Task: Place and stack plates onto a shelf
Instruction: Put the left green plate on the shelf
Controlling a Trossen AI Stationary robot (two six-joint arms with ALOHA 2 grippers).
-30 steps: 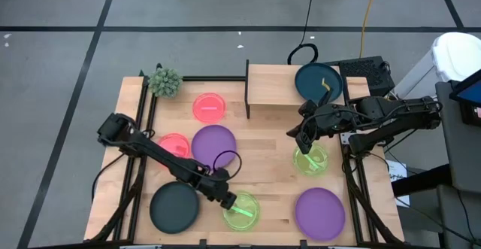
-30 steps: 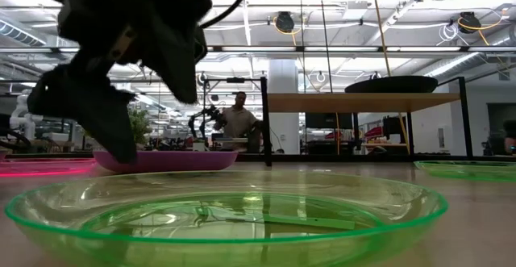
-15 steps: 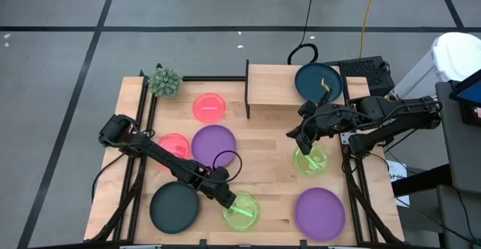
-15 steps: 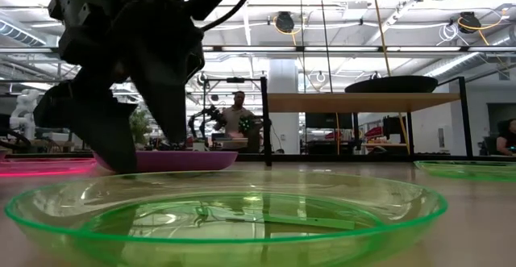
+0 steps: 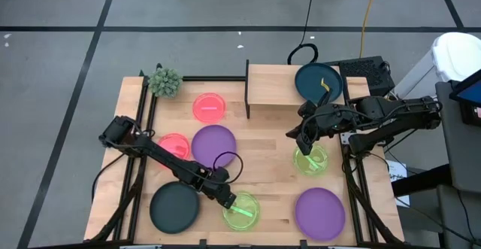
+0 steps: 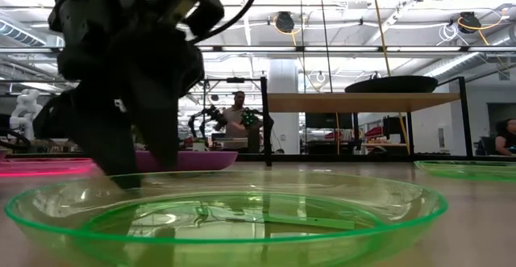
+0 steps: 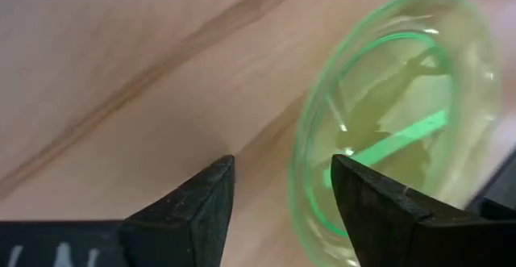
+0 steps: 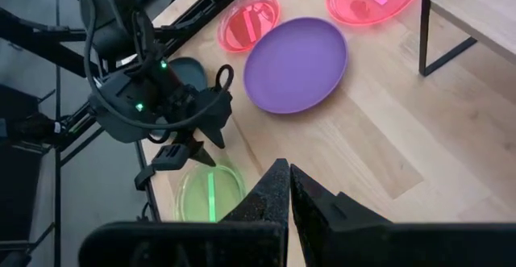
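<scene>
My left gripper (image 5: pixel 227 198) is low over the near middle of the table, open, at the left rim of a neon green plate (image 5: pixel 242 211). In the left wrist view, one finger (image 7: pixel 205 206) stands outside the rim (image 7: pixel 306 150) and the other (image 7: pixel 375 206) over the plate's inside. My right gripper (image 5: pixel 304 145) hangs shut, just on the far side of the second green plate (image 5: pixel 312 162) and holding nothing. The shelf (image 5: pixel 270 91) stands at the far edge with one teal plate (image 5: pixel 316 80) flat on it. My left gripper (image 7: pixel 282 164) comes down slanting from the table's left and straddles the green plate's left rim (image 6: pixel 121 188), one finger inside and one outside. The plate lies flat on the table. Whether a finger touches the rim I cannot tell.
Flat on the table lie two purple plates (image 5: pixel 213 145) (image 5: pixel 319 211), two pink-red plates (image 5: pixel 209 107) (image 5: pixel 174 145) and a teal plate (image 5: pixel 174 207) by the near left corner. A spiky plant (image 5: pixel 164 80) stands at the far left. A person (image 6: pixel 239 118) shows beyond the table.
My left gripper has come down onto the near green plate's left rim; in the low view its fingers drop from above the rim to either side of it. The plate has stayed where it was.
</scene>
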